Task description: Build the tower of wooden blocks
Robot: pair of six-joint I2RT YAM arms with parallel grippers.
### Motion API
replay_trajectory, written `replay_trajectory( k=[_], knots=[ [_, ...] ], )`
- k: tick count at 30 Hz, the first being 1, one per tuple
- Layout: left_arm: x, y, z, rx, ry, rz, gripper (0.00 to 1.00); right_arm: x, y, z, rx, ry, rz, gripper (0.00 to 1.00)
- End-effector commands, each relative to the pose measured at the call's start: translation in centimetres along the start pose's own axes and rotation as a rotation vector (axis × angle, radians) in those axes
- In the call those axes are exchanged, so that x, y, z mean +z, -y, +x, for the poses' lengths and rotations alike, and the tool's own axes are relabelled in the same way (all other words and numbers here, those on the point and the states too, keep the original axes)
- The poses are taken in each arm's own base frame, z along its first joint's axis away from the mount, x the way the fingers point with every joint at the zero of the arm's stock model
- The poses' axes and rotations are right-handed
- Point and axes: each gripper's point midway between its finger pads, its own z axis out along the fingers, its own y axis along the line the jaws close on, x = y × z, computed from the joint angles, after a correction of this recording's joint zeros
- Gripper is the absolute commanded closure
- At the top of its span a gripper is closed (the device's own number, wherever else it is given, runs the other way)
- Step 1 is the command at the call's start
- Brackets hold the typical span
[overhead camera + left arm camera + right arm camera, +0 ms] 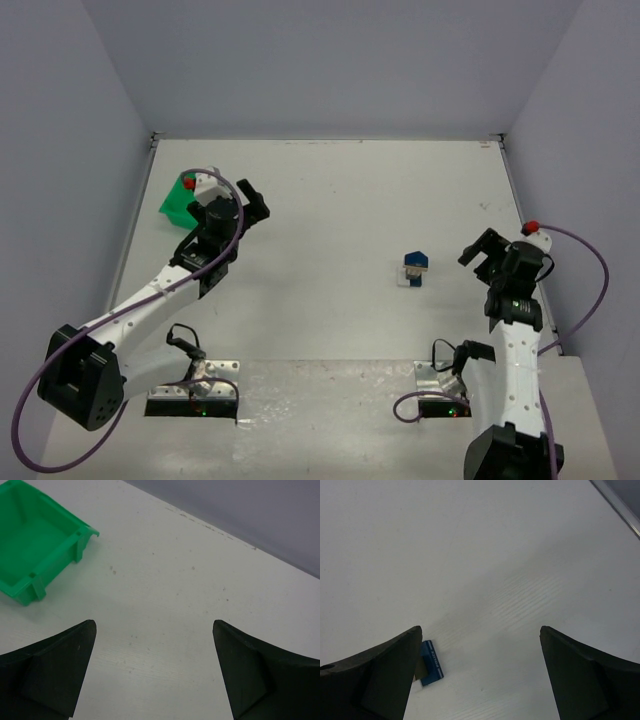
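Observation:
The wood block tower (415,268) stands as a small stack on the white table right of centre, blue wedge on top, tan and white below. In the right wrist view its blue block (431,662) marked POLICE shows beside the left finger. My right gripper (482,252) is open and empty, to the right of the tower and apart from it; it shows in the right wrist view (481,675). My left gripper (252,205) is open and empty at the far left, and shows in the left wrist view (154,670) over bare table.
A green plastic bin (178,200) sits at the left edge behind my left arm; it looks empty in the left wrist view (35,545). Grey walls close in the table on three sides. Two metal base plates (195,385) lie at the near edge.

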Motion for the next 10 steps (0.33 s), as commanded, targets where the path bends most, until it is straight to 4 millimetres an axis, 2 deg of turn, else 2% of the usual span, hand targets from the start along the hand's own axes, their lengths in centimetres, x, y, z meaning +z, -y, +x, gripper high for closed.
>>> replay_trajectory(
  k=[1,10],
  knots=[
    [-0.54,0.24,-1.0,-0.033,0.035,0.018,0.0,-0.89,-0.1,-3.41,0.065,0.175,0.012,0.01],
    [-1.24,0.12,-1.67,-0.049,0.06,0.033,0.0,-1.31,-0.47,-2.98,0.033,0.211,-0.035,0.01]
  ],
)
